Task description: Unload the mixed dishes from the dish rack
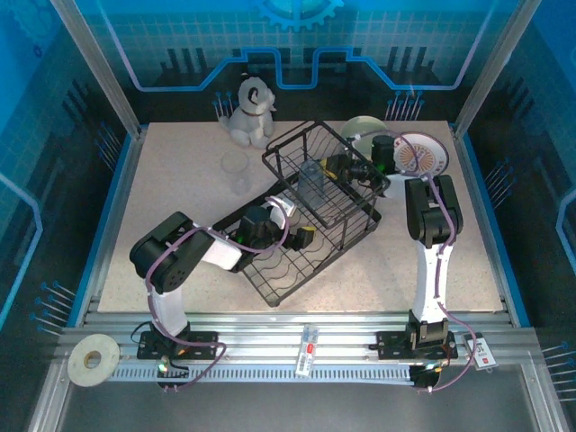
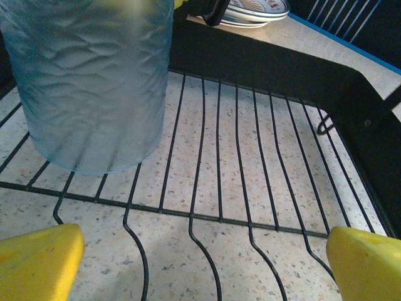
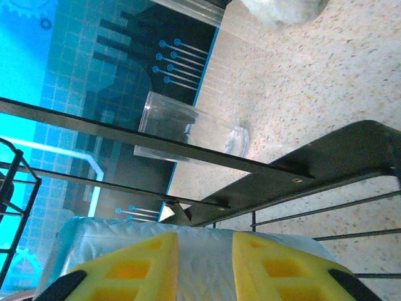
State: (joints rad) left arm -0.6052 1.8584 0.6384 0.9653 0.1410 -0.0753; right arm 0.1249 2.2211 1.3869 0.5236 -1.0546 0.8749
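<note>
The black wire dish rack (image 1: 297,261) lies slanted across the middle of the table. A frosted pale blue tumbler (image 1: 312,180) stands upright on its wire floor (image 2: 250,157). My right gripper (image 1: 340,169) reaches in from the right. Its yellow fingers (image 3: 125,269) stand close together with the tumbler's wall (image 3: 205,263) between them. My left gripper (image 1: 297,227) is low inside the rack. It is open, its fingertips (image 2: 37,260) are far apart over bare wires, and the tumbler (image 2: 94,81) stands just ahead to the left.
A patterned plate stack (image 1: 418,155) and a pale green bowl (image 1: 364,129) sit on the table at the back right. A clear tumbler (image 1: 236,171) stands left of the rack. A dog figurine (image 1: 250,110) is at the back, and a tape roll (image 1: 92,358) lies front left.
</note>
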